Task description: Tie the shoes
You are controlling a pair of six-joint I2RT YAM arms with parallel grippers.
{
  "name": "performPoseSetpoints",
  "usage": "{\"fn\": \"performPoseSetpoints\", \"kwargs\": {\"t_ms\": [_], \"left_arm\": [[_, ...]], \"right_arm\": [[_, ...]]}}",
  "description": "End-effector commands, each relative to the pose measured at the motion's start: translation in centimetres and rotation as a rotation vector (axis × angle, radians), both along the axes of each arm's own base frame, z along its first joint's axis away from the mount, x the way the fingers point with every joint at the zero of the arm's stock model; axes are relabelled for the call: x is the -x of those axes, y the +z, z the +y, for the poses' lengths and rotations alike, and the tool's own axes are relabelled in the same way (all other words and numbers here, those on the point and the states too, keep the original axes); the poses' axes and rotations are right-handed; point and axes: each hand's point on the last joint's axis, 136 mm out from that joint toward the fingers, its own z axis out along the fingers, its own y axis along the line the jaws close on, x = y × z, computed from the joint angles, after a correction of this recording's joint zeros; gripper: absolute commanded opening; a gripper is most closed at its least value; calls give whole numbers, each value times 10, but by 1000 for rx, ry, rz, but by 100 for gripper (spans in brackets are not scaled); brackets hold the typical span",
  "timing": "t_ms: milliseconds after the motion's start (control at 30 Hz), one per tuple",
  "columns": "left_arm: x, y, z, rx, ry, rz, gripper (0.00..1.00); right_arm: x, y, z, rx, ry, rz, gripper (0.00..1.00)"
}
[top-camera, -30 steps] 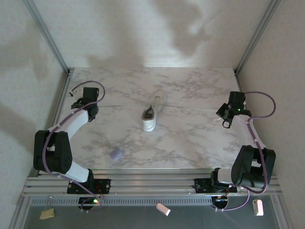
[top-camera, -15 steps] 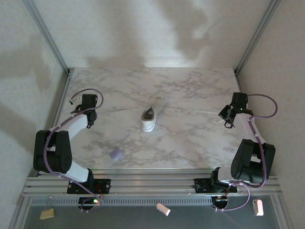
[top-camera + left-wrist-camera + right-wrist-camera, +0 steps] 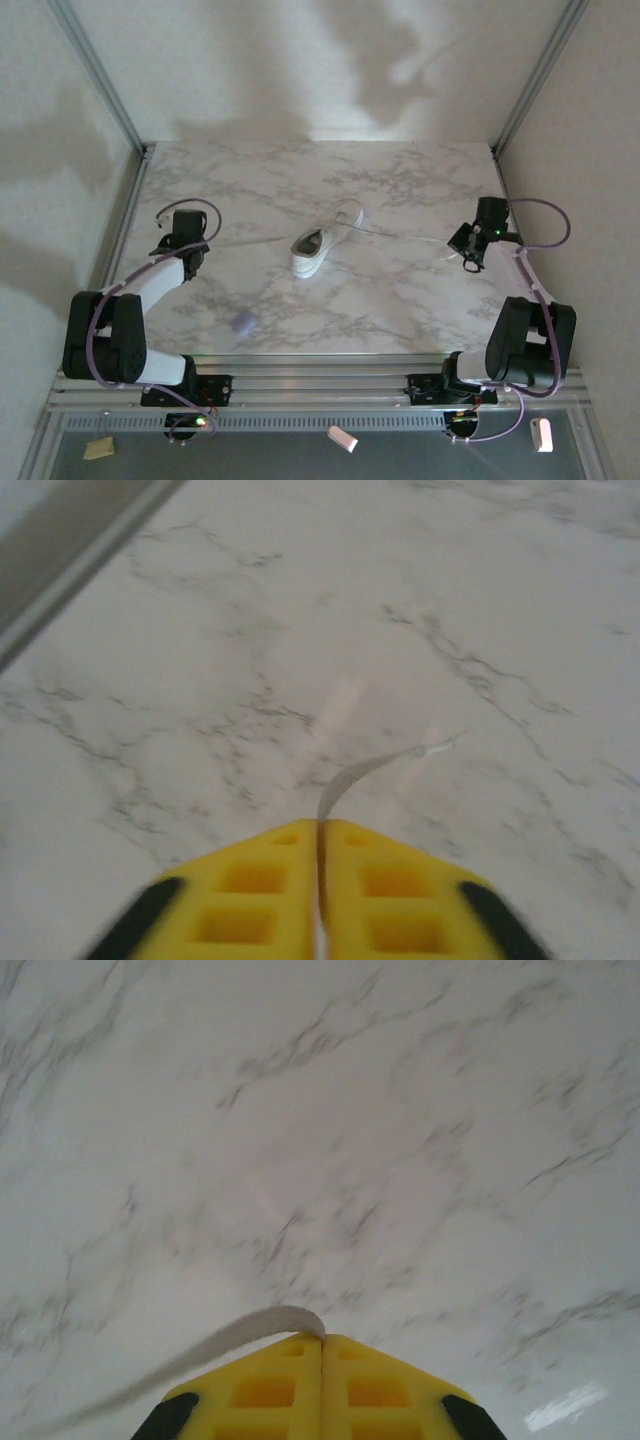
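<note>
Sneaker [image 3: 320, 243] lies mid-worktop [image 3: 400, 300], and over the last second it has swung so its toe points more toward the right arm. Your left pincer [image 3: 320, 825] is pressed together on one lace end [image 3: 360, 770]. Your right pincer [image 3: 322, 1338] pinches the other lace [image 3: 240, 1325]. That swing suggests uneven outward pulls, so the knot is probably cinching. Ease off before it drags.

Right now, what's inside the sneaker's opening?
Seen from above, the sneaker has greyish lining in its opening and nothing else I can make out. The front is covered by the upper, so I can't check inside there.
</note>
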Motion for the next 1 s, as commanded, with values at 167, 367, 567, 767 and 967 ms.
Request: {"fn": "performPoseSetpoints", "kwargs": {"t_ms": [167, 367, 567, 767, 967], "left_arm": [[-1, 39, -6, 25, 1, -130, 88], [-5, 41, -120, 212, -385, -187, 73], [5, 6, -205, 263, -553, -114, 54], [0, -16, -267, 241, -654, -49, 54], [17, -17, -335, 292, -822, -44, 54]], "right_arm": [[27, 4, 31, 21, 99, 25, 0], [34, 22, 29, 144, 131, 19, 40], [31, 37, 49, 137, 206, -39, 45], [31, 46, 53, 139, 216, -60, 42], [35, 43, 53, 136, 219, -56, 40]]}}
